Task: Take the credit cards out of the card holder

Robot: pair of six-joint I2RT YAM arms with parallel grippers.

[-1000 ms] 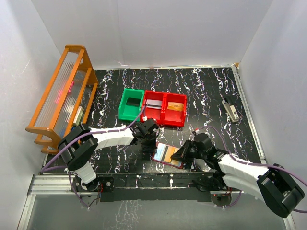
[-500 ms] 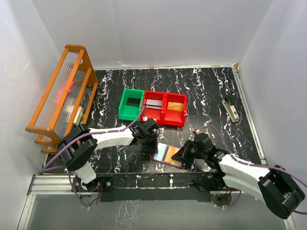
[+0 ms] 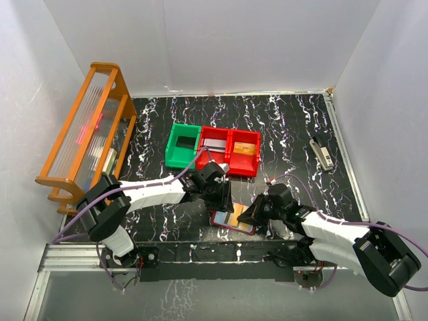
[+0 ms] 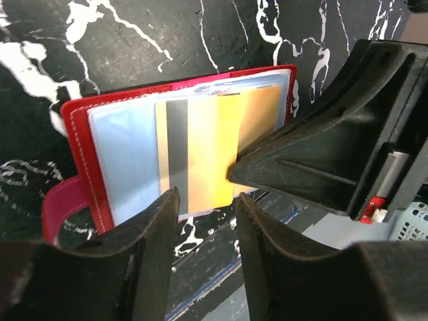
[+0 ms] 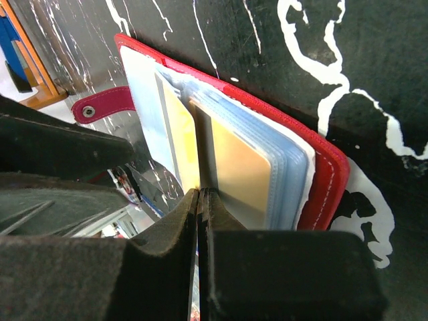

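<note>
**Wallet open at the table's front edge, both arms over it**

The red wallet [image 3: 227,224] lies open and flat on the black marbled table [image 3: 287,127], near the front edge and between the two arms. Pale clear sleeves [image 4: 127,154] fan out inside it. A gold card [image 4: 200,160] with a grey stripe sticks partway out of the sleeves, toward the left gripper [image 4: 206,200]. A tan card [image 5: 237,160] sits in a sleeve beside it. The snap tab [image 5: 100,105] juts from the wallet's side.

The left gripper hangs just over the gold card's free edge, jaws spread, with a plain gap between its fingers [image 4: 150,261]. The card's edge lines up with that gap, but from here I can't tell whether either finger touches it. The right gripper [image 5: 200,197] comes in from the opposite side. Its jaws are pressed tight together and seem to pinch the edge of the gold card's sleeve.

Further back stand a green bin [image 3: 175,157] and joined red bins [image 3: 229,164]. An orange rack [image 3: 83,134] lines the left wall.
</note>
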